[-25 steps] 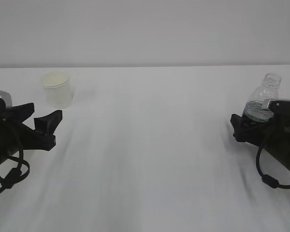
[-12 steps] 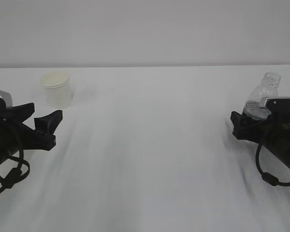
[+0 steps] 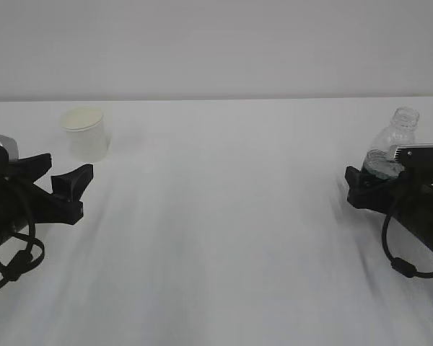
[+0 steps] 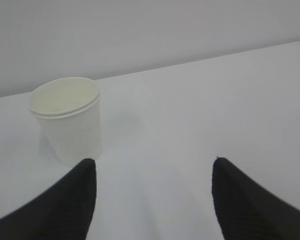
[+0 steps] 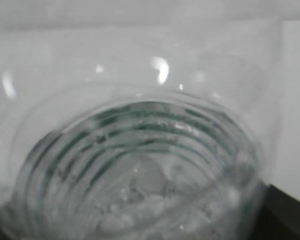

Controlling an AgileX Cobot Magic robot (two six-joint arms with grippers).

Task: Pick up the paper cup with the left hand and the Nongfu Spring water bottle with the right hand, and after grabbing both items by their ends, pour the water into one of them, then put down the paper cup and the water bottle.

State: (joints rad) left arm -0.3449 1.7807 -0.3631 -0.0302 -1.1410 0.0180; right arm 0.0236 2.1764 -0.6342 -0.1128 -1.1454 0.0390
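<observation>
The white paper cup (image 3: 84, 133) stands upright at the back left of the table; in the left wrist view the paper cup (image 4: 67, 120) is ahead and left of my left gripper (image 4: 155, 161). That gripper (image 3: 68, 164) is open, empty and short of the cup. At the right, the clear uncapped Nongfu Spring water bottle (image 3: 395, 137) leans, with its lower body inside my right gripper (image 3: 372, 176). The ribbed bottle (image 5: 140, 165) with its green band fills the right wrist view and hides the jaws. I cannot see whether they press on it. No water can be made out.
The white table (image 3: 224, 216) runs back to a plain pale wall. Loose black cables (image 3: 14, 263) hang under the left arm and another loop of cable (image 3: 404, 263) under the right arm.
The right gripper has barely moved and is only starting to close around the bottle. The left arm and the cup have not moved.
</observation>
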